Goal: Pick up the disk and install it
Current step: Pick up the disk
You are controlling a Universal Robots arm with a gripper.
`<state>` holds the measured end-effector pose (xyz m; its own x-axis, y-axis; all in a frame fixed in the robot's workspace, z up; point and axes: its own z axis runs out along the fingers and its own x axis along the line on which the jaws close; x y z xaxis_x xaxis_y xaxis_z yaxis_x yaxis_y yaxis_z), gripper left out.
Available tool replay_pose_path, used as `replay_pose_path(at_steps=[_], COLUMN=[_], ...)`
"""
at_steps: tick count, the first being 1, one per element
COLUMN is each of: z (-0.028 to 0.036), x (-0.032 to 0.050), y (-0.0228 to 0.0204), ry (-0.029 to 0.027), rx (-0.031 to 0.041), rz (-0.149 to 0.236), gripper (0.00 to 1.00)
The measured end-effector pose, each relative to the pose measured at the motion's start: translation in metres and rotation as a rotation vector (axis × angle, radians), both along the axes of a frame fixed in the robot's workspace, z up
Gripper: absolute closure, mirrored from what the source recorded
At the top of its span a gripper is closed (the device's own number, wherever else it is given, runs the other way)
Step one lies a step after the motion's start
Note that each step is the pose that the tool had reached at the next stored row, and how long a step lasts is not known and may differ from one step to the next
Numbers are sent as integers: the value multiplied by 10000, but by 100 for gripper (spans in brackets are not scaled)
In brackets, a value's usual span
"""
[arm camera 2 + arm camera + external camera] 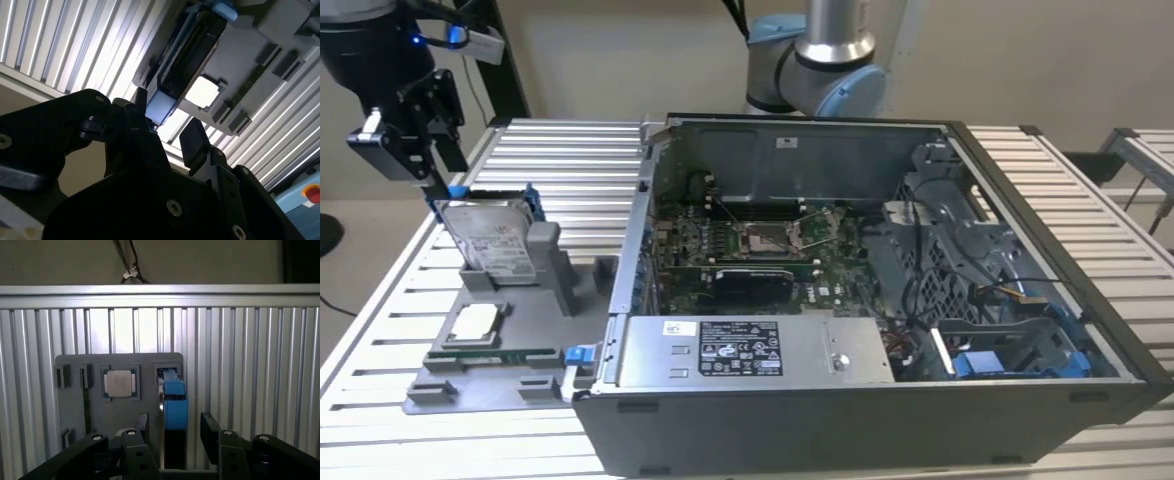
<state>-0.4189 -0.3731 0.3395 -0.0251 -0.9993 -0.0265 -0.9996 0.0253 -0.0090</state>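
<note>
The jaws are hanging wide open over the disk (494,240), holding nothing. If they are gripping it crooked, it may be slipping out.

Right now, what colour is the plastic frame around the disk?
Bright blue. The disk's frame shows best in the first wrist view.

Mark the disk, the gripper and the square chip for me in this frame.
disk (494,243): exterior view, on its white label.
gripper (176,426): first wrist view, midway between its open fingertips.
square chip (119,383): first wrist view, centre of its silver top.
</note>
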Motion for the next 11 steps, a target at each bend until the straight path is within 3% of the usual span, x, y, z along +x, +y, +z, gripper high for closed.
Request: replay_pose_path(at_steps=[5, 11], z=[-94, -157], x=[-1, -9], y=[42, 44], ry=[-3, 9], rx=[-21, -91], rz=[0, 0], gripper=[0, 0])
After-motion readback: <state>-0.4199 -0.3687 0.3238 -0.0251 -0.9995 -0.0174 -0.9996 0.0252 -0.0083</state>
